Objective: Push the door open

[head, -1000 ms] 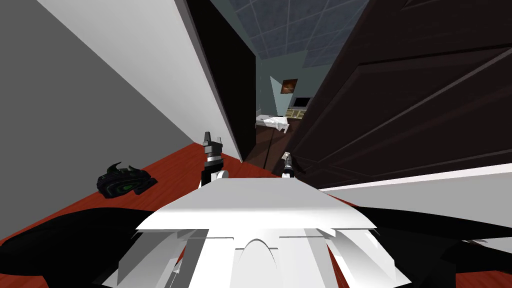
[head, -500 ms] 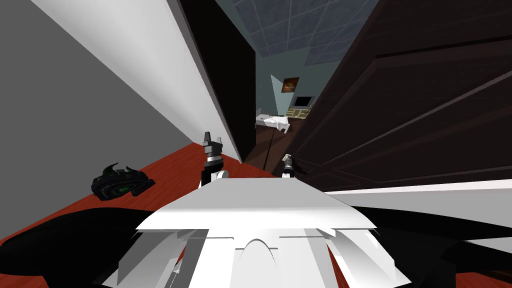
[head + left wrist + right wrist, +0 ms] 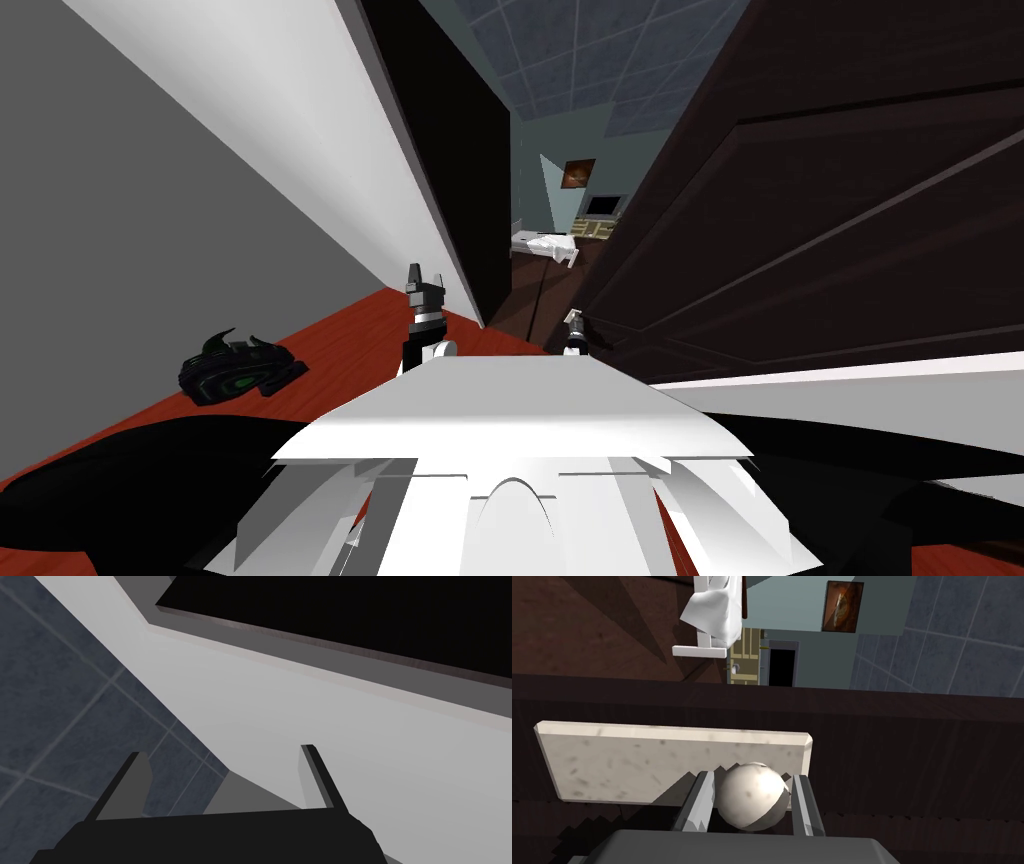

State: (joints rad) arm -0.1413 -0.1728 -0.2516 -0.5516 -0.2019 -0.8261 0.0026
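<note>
The dark panelled door [image 3: 820,200] stands ajar at 2 o'clock in the head view. Its pale mounting plate [image 3: 637,761] carries a round knob [image 3: 752,801]. The right gripper [image 3: 753,777] clamps the knob, fingers pressing both sides. The left gripper [image 3: 224,750], at 11 o'clock beside the white wall [image 3: 300,130], is spread wide and holds nothing.

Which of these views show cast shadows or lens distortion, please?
Head view: the wide lens splays the white wall and dark door toward the corners. Right wrist view: the right gripper throws a jagged shadow over the pale plate beside the knob. Left wrist view: flat, even light around the left gripper.
</note>
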